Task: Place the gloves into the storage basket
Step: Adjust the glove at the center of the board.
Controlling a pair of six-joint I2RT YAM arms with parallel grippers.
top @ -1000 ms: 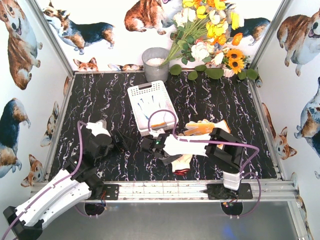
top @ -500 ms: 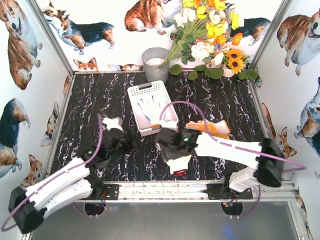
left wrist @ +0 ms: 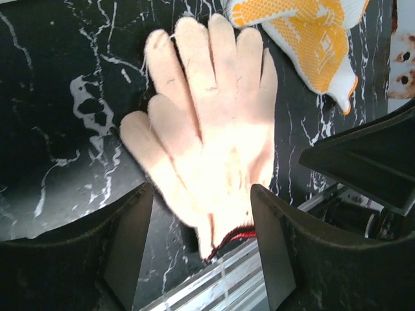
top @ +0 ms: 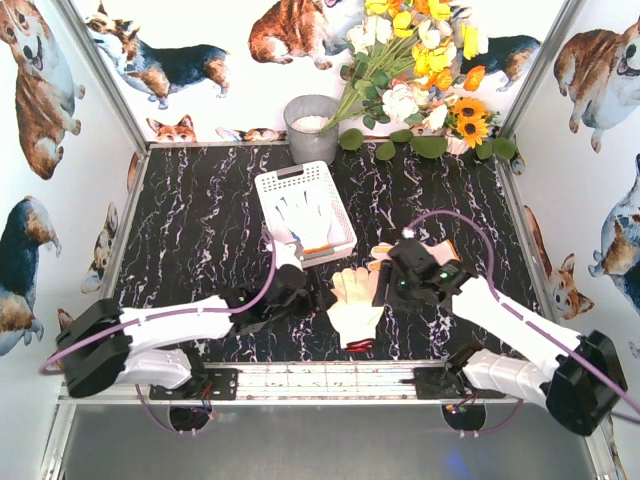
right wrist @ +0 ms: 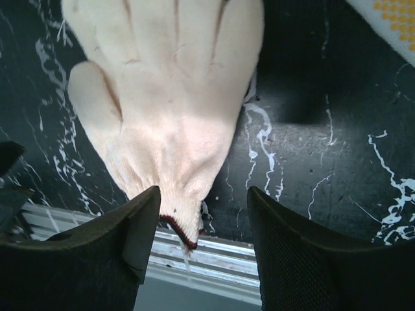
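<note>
From above, the cream glove (top: 355,300) lies flat on the worktop (top: 200,210), cuff toward the near rail (top: 330,378). My left claw (top: 305,292) sits at its 9 o'clock and my right claw (top: 383,290) at its 3 o'clock, both close beside it. The basket (top: 275,188) stands at the glove's 11 o'clock with a white glove (top: 305,215) inside. A yellow glove (top: 440,252) lies at 2 o'clock, partly hidden by my right arm. A grey pot (top: 312,128) and flowers (top: 420,70) stand at the back.

From my left wrist, my left claw (left wrist: 201,194) stands well open and grips nothing. The cream glove (left wrist: 214,129) lies below it, cuff end between the fingers (left wrist: 130,246). The yellow glove (left wrist: 305,32) is at 1 o'clock, and my right arm is at 3 o'clock.

From my right wrist, my right claw (right wrist: 204,194) is also parted and empty above the cream glove's (right wrist: 168,110) cuff. The rail (right wrist: 194,253) runs at 6 o'clock.
</note>
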